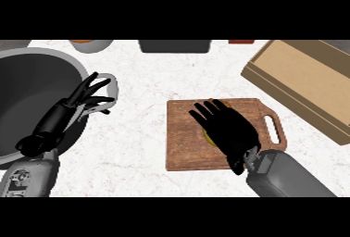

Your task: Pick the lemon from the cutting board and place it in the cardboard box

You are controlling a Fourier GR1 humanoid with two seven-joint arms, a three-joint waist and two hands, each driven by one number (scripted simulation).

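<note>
A wooden cutting board (184,139) with a handle slot lies in the middle of the counter. My right hand (224,127) hovers flat over it, fingers straight and spread toward the far edge. Only a yellow sliver of the lemon (207,135) shows under the palm's left side; the rest is hidden. The cardboard box (308,76) sits tilted at the upper right, beyond the board's handle. My left hand (87,98) rests open at the left, fingers pointing up over the rim of a large pot.
A large grey pot (31,92) fills the left side. At the back edge stand a bowl (90,45), a dark container (174,46) and a small reddish object (240,41). White marble counter (137,152) lies between pot and board.
</note>
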